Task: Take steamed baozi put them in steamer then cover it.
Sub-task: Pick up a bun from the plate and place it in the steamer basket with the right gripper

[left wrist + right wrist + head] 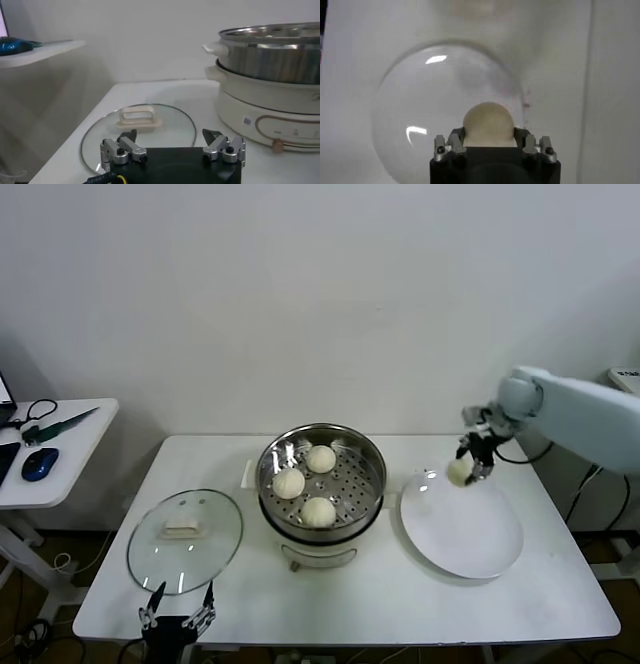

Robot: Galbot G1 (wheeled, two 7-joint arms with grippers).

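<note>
**Right end effector carries the last bun**

The right end effector (468,467) grips a smooth cream-white steamed baozi (488,124) above the flat white round plate (470,544). Three buns already sit in the shiny steel steamer (322,446).

A squeezed soft bun could slip mid-transfer. The right arm reaches in, wrist down. The left end effector (173,148) waits open by the round glass lid (165,120) at the tabletop (560,584) edge.

Even, soft overhead light; glare streaks on plate (450,100); faint shadows under steamer (322,484); right wrist view washed, hazy.
</note>
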